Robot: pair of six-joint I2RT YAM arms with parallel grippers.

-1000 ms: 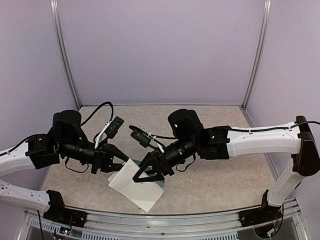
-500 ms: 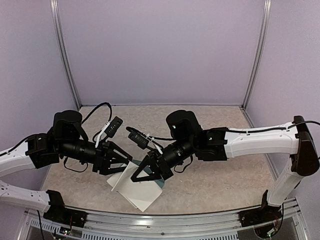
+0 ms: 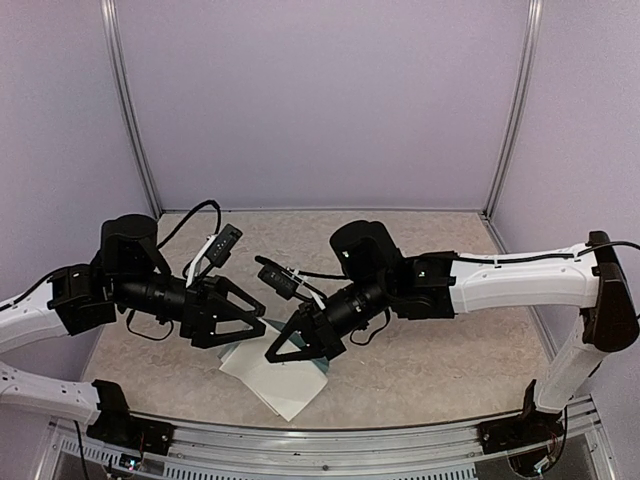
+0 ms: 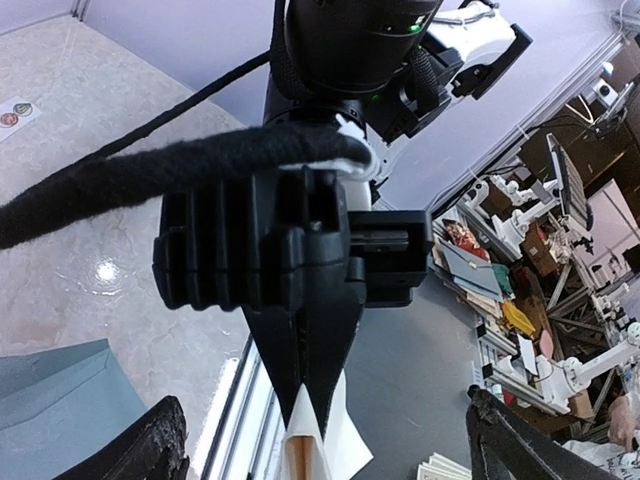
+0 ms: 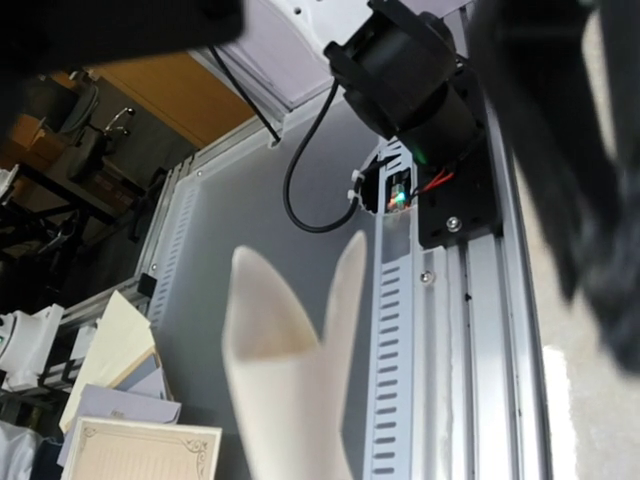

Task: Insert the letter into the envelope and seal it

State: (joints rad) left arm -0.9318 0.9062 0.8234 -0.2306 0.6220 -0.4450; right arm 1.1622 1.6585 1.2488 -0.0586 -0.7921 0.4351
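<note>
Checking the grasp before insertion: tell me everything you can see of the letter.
The letter is a cream-white paper sheet, plain side showing, bent into a V where the right hand pinches its edge. It is by the near edge of the table, the teal envelope beside it; whether it rests there is unclear.

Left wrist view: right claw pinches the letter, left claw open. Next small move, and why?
Probably close the left claw on the letter. The right claw is shut on the folded letter, the left claw is open and empty, and the letter's edge is between its fingers, so it can likely take hold there too.
</note>
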